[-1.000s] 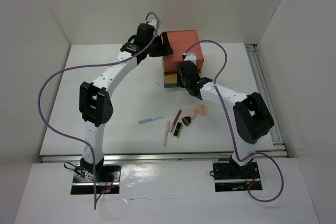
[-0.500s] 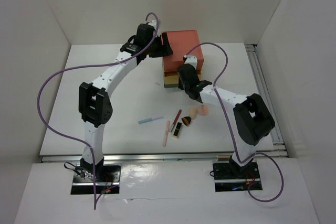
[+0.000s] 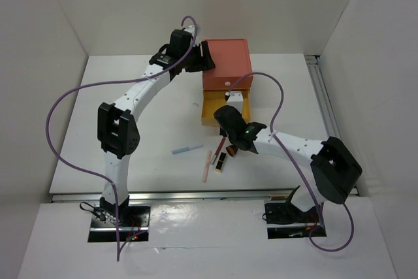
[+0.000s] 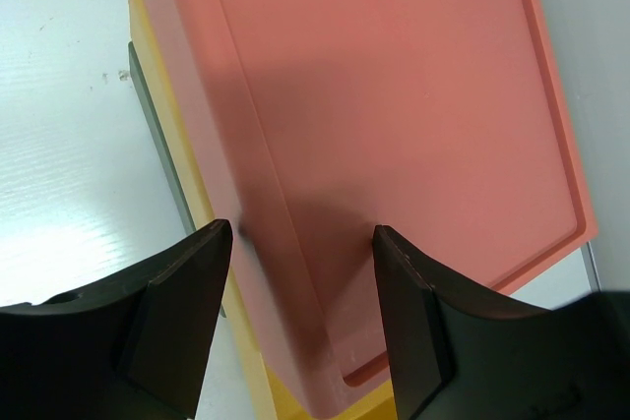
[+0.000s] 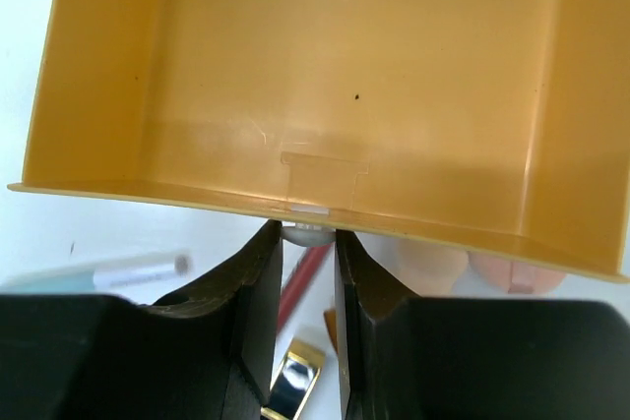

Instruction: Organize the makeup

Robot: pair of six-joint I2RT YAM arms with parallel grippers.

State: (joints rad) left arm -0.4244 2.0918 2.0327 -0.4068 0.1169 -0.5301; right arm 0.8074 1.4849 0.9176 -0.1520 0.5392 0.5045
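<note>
The coral, yellow and green drawer box (image 3: 225,63) stands at the back. Its yellow drawer (image 3: 210,106) is pulled out and shows no contents (image 5: 98,76). My right gripper (image 5: 308,235) is shut on the drawer's small pale knob (image 5: 308,234). My left gripper (image 4: 300,272) is open, its fingers astride the left edge of the coral top (image 4: 394,95). On the table lie a blue pencil (image 3: 187,149), a pink pencil (image 3: 207,166), a red pencil (image 3: 221,143) and a black and gold lipstick (image 3: 222,161). Peach sponges (image 5: 433,263) show under the drawer's front.
The right arm (image 3: 287,145) stretches low across the table over the sponges and the brush. A rail (image 3: 326,115) runs along the table's right edge. White walls close in the back and both sides.
My right gripper has drawn the yellow drawer out toward the front. The right arm has swung nearer and lower and now covers the sponges. The left arm has not moved.
</note>
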